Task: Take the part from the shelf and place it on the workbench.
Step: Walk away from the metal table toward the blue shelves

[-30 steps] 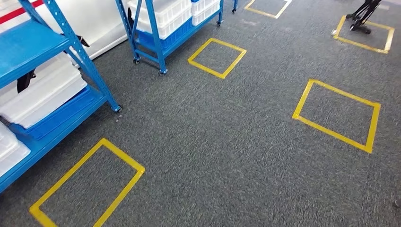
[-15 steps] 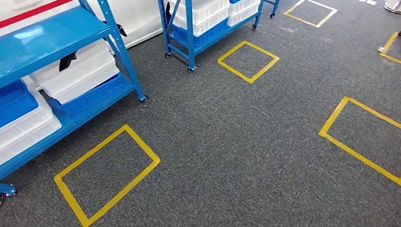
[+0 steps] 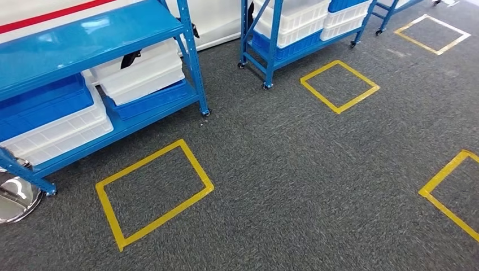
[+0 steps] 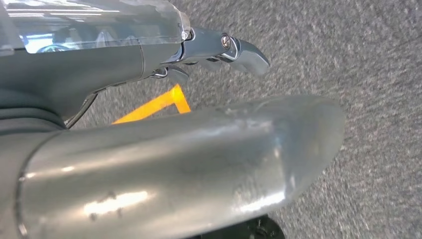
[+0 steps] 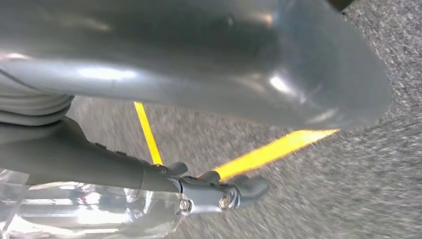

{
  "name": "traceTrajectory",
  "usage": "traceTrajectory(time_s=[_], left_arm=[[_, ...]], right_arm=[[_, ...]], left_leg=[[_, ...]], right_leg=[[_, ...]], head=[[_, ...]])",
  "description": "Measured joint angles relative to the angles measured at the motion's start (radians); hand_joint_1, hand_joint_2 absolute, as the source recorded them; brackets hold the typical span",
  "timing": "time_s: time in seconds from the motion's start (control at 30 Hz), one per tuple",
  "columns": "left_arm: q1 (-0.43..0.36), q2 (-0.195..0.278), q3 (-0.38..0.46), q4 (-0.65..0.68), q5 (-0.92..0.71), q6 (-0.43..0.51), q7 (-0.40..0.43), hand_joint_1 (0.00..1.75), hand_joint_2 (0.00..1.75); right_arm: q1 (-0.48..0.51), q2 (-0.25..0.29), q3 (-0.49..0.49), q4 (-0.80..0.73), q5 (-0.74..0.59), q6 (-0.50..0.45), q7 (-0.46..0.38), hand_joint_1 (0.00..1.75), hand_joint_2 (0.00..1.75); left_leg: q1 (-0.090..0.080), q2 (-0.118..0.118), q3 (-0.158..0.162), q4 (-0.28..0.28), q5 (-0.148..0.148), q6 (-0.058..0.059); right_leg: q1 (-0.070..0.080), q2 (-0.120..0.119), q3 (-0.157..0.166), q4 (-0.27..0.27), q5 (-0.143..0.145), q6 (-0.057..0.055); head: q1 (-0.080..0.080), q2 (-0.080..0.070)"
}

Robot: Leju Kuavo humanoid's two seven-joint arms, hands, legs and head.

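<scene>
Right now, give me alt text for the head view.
A blue shelf holding white bins and blue bins stands at left on grey carpet. A yellow tape rectangle lies before it; a second shelf stands behind.

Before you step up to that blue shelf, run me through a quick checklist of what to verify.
1. Blue shelf in view, ahead on the left: ok.
2. Yellow floor square in front of it free of obstacles: ok.
3. Left hand holding nothing: ok.
4. Right hand holding nothing: ok.
5. Part spotted in the white crates: cannot tell, their contents are hidden from this angle.
</scene>
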Motion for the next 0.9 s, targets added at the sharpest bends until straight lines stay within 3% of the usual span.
traceTrajectory(time_s=[0.07,0.13,0.2,0.27,0.3,0.33,0.37,0.43,0.5,0.57,0.6,0.67,0.7,0.73,0.77,0.8,0.83,0.9], left_arm=[[0.003,0.0,0.0,0.0,0.0,0.0,0.0,0.0,0.0],[0.004,-0.001,0.0,0.0,-0.001,0.001,0.0,0.0,0.0],[0.001,-0.003,0.0,0.0,-0.001,0.0,0.0,0.0,0.0],[-0.001,-0.003,0.0,0.0,0.003,-0.002,-0.001,0.0,0.0],[0.0,-0.003,0.0,0.0,0.005,-0.003,-0.002,0.0,0.0],[0.002,-0.003,0.0,0.0,0.007,-0.003,-0.002,0.0,0.0],[0.004,-0.003,0.001,0.0,0.008,-0.004,-0.003,0.0,0.0],[0.004,0.0,0.001,-0.001,0.008,-0.003,-0.003,0.0,0.0],[0.0,0.002,0.001,-0.001,0.008,-0.002,-0.004,0.0,0.0],[0.001,0.002,0.001,-0.002,0.007,-0.002,-0.006,0.0,0.0],[0.004,0.002,0.001,-0.002,0.006,-0.003,-0.006,0.0,0.0],[0.005,0.001,0.002,-0.001,0.004,-0.006,-0.007,0.0,0.0],[0.003,0.001,0.002,-0.001,0.002,-0.006,-0.008,0.0,0.0],[0.001,0.001,0.002,-0.001,0.001,-0.006,-0.008,0.0,0.0],[0.0,0.0,0.002,-0.001,0.0,-0.006,-0.009,0.0,0.0],[0.0,0.0,0.002,-0.001,0.0,-0.006,-0.009,0.0,0.0],[0.001,-0.001,0.002,-0.001,-0.001,-0.006,-0.009,0.0,0.0],[0.003,-0.002,0.002,-0.001,-0.002,-0.007,-0.009,0.0,0.0]], right_arm=[[-0.003,0.0,-0.003,0.0,0.003,0.0,0.0,0.0,0.0],[-0.003,0.0,-0.007,0.0,0.004,0.0,0.0,0.0,0.0],[0.0,-0.001,-0.01,0.0,0.005,-0.001,0.0,0.0,0.0],[0.002,-0.001,-0.013,0.0,0.006,0.0,0.001,0.0,0.0],[0.002,-0.001,-0.014,0.0,0.006,0.0,0.002,0.0,0.0],[0.002,-0.001,-0.015,0.0,0.006,0.0,0.002,0.0,0.0],[0.001,0.0,-0.015,0.0,0.007,0.0,0.003,0.0,0.0],[0.0,0.002,-0.016,0.0,0.009,0.0,0.003,0.0,0.0],[-0.001,0.005,-0.019,0.0,0.012,0.001,0.003,0.0,0.0],[-0.006,0.006,-0.023,-0.001,0.016,0.001,0.003,0.0,0.0],[-0.007,0.006,-0.025,-0.001,0.019,0.001,0.003,0.0,0.0],[-0.007,0.006,-0.029,-0.002,0.024,0.002,0.001,0.0,0.0],[-0.004,0.006,-0.031,-0.003,0.026,0.002,0.0,0.0,0.0],[-0.002,0.006,-0.035,-0.003,0.027,0.003,-0.001,0.0,0.0],[-0.001,0.005,-0.038,-0.003,0.027,0.004,-0.001,0.0,0.0],[0.0,0.005,-0.04,-0.003,0.028,0.004,-0.001,0.0,0.0],[0.0,0.004,-0.041,-0.003,0.028,0.004,-0.001,0.0,0.0],[0.001,0.003,-0.043,-0.004,0.029,0.004,-0.001,0.0,0.0]], left_leg=[[0.003,-0.015,-0.007,0.0,0.002,-0.012],[0.002,0.027,-0.023,0.031,-0.018,-0.021],[0.001,0.094,-0.073,0.137,-0.077,-0.028],[0.003,0.116,-0.134,0.264,-0.129,-0.031],[0.003,0.119,-0.145,0.29,-0.131,-0.03],[0.002,0.122,-0.135,0.274,-0.112,-0.027],[-0.001,0.129,-0.106,0.221,-0.08,-0.02],[-0.014,0.182,-0.033,0.08,-0.026,0.003],[-0.028,0.219,-0.001,0.009,-0.011,0.022],[-0.032,0.199,-0.001,-0.002,-0.006,0.031],[-0.028,0.187,0.004,-0.013,0.001,0.034],[-0.018,0.16,0.014,-0.035,0.017,0.039],[-0.014,0.146,0.016,-0.04,0.022,0.04],[-0.012,0.132,0.014,-0.04,0.024,0.042],[-0.011,0.117,0.013,-0.04,0.025,0.042],[-0.01,0.101,0.014,-0.039,0.024,0.041],[-0.008,0.084,0.015,-0.036,0.023,0.039],[-0.002,0.052,0.016,-0.025,0.016,0.029]], right_leg=[[0.002,-0.025,0.001,-0.004,0.003,-0.012],[0.002,-0.053,0.004,-0.01,0.006,-0.027],[0.005,-0.084,0.004,-0.012,0.005,-0.036],[0.012,-0.117,0.003,-0.012,0.002,-0.041],[0.015,-0.133,0.004,-0.012,0.0,-0.043],[0.018,-0.147,0.006,-0.012,-0.001,-0.043],[0.021,-0.161,0.009,-0.012,-0.003,-0.044],[0.026,-0.186,0.016,-0.012,-0.009,-0.042],[0.026,-0.209,0.02,-0.013,-0.013,-0.034],[0.024,-0.231,0.027,-0.019,-0.014,-0.024],[0.024,-0.223,0.031,-0.018,-0.017,-0.019],[0.022,-0.166,0.016,0.028,-0.05,-0.008],[0.017,-0.129,-0.01,0.082,-0.08,-0.003],[0.014,-0.107,-0.043,0.146,-0.112,0.001],[0.01,-0.097,-0.074,0.204,-0.133,0.005],[0.007,-0.093,-0.094,0.237,-0.136,0.009],[0.004,-0.091,-0.097,0.233,-0.116,0.012],[-0.004,-0.072,-0.058,0.129,-0.036,0.019]], head=[[0.0,0.0],[-0.006,0.0],[-0.014,0.0],[-0.015,0.0],[-0.015,0.0],[-0.016,0.0],[-0.016,0.0],[-0.014,0.0],[-0.013,0.0],[-0.014,0.0],[-0.013,0.0],[-0.01,0.0],[-0.009,0.0],[-0.009,0.0],[-0.008,0.0],[-0.009,0.0],[-0.009,0.0],[-0.008,0.0]])
